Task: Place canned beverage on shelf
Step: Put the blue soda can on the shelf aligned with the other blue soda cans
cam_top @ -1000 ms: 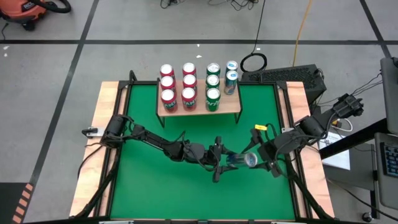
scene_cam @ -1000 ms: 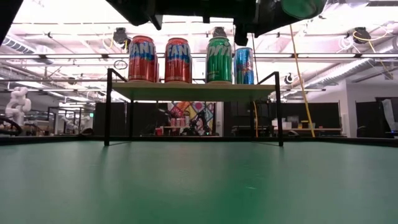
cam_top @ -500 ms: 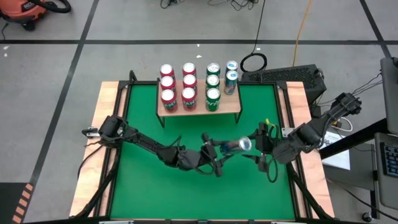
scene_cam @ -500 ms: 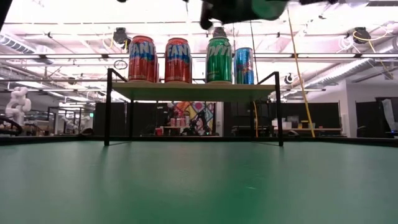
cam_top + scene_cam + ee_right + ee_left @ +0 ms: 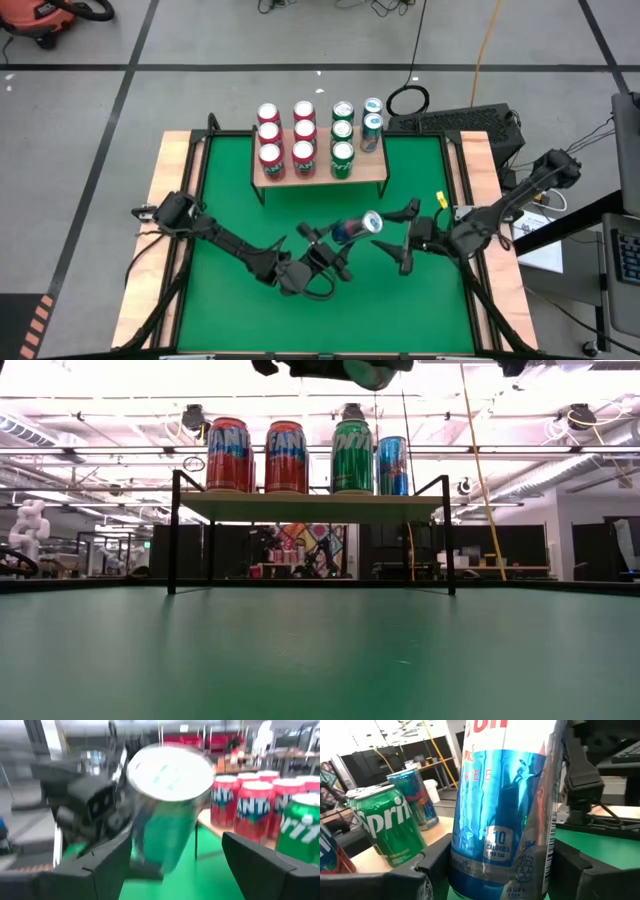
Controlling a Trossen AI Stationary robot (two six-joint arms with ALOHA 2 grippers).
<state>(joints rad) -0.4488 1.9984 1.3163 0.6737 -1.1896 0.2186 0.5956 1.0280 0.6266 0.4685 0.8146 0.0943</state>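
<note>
1. The shelf (image 5: 320, 170) stood at the far edge of the green table (image 5: 230, 210), carrying red Fanta cans (image 5: 271, 155), green Sprite cans (image 5: 342, 153) and two slim blue cans (image 5: 371, 131).
2. The left gripper (image 5: 340, 240) hung in front of the shelf, above the table, its fingers pinching a slim blue canned beverage (image 5: 356, 227).
3. That canned beverage was tilted, its silver end pointing toward the right arm.
4. In the left wrist view the canned beverage (image 5: 507, 815) sat between both dark fingers.
5. The right gripper (image 5: 403, 240) waited just beside the canned beverage, in front of the shelf's right end, jaws spread and holding nothing.
</note>
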